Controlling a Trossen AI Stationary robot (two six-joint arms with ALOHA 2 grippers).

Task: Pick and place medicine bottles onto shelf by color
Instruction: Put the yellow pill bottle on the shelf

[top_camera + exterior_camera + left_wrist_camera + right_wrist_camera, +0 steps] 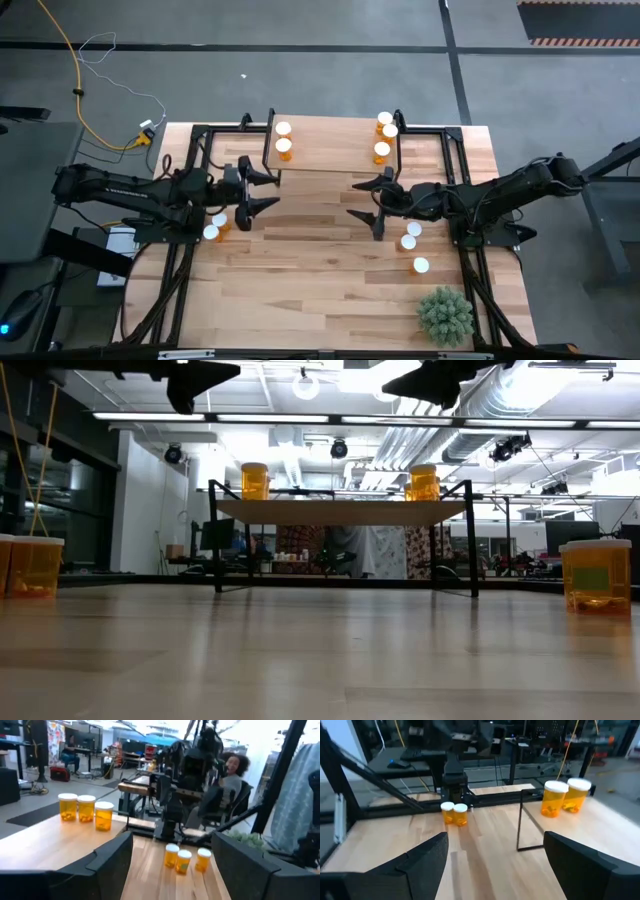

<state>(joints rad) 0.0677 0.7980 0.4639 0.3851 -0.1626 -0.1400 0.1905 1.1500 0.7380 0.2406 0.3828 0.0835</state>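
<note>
Plant point(445, 314) at near edge of table point(320, 290). Next, 3 bottles on table by right gripper point(364, 207), 2 more point(215, 227) by left gripper point(267, 190). Both grippers hover mid-table facing each other, fingers open, holding nothing. Farthest: shelf point(330, 146) w/ 2 bottles on its left end point(284, 140), 3 on its right end point(384, 135)

5 bottles point(283, 139) upright on shelf point(330, 145), 5 on table.
</note>
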